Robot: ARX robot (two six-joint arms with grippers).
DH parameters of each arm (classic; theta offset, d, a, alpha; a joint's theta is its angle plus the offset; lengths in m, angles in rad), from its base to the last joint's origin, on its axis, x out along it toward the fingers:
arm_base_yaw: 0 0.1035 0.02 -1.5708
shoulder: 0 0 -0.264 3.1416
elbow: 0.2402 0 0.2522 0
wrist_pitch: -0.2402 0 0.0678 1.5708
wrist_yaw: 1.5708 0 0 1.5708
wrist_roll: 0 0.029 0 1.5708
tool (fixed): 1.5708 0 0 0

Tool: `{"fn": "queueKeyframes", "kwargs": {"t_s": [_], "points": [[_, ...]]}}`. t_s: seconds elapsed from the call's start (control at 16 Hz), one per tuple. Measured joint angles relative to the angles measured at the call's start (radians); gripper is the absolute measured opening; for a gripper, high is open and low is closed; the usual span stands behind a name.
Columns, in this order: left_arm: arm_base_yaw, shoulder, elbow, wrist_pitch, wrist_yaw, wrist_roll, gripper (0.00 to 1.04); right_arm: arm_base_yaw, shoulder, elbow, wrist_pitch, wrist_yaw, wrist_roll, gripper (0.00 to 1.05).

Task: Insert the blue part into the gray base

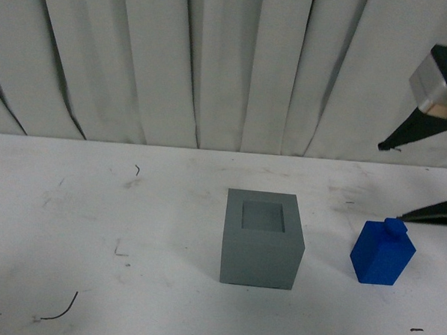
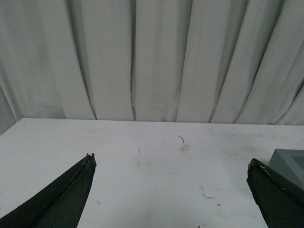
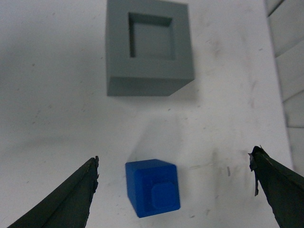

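The gray base [image 1: 263, 248] stands on the white table near the middle, and the square recess in its top is empty. To its right, apart from it, the blue part [image 1: 382, 252] stands upright with its small knob on top. My right gripper [image 1: 393, 182] hangs open above and just behind the blue part. In the right wrist view the blue part [image 3: 152, 187] lies between the spread fingers of the right gripper [image 3: 174, 156], nearer one finger, with the gray base [image 3: 142, 83] beyond. My left gripper [image 2: 170, 160] is open over bare table, and a corner of the gray base [image 2: 290, 162] shows beside one finger.
A pleated white curtain [image 1: 214, 62] closes off the back of the table [image 1: 93, 228]. Small dark wire scraps [image 1: 58, 309] lie on the left part of the tabletop. The left arm does not show in the front view.
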Motion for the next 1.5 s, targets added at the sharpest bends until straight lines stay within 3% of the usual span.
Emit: {"fn": "queueKeyframes", "kwargs": {"t_s": [0.5, 1.12, 1.19, 1.44, 1.5], "points": [[0.000, 0.000, 0.000, 0.000, 0.000, 0.000, 0.98, -0.002, 0.228, 0.117, -0.068, 0.216, -0.143, 0.98], [0.000, 0.000, 0.000, 0.000, 0.000, 0.000, 0.98, 0.068, 0.353, 0.192, -0.085, 0.345, -0.122, 0.97], [0.000, 0.000, 0.000, 0.000, 0.000, 0.000, 0.98, 0.072, 0.355, 0.198, -0.082, 0.350, -0.115, 0.92], [0.000, 0.000, 0.000, 0.000, 0.000, 0.000, 0.98, 0.098, 0.355, 0.214, -0.098, 0.370, -0.098, 0.51], [0.000, 0.000, 0.000, 0.000, 0.000, 0.000, 0.98, 0.098, 0.355, 0.216, -0.092, 0.372, -0.096, 0.48]]}}
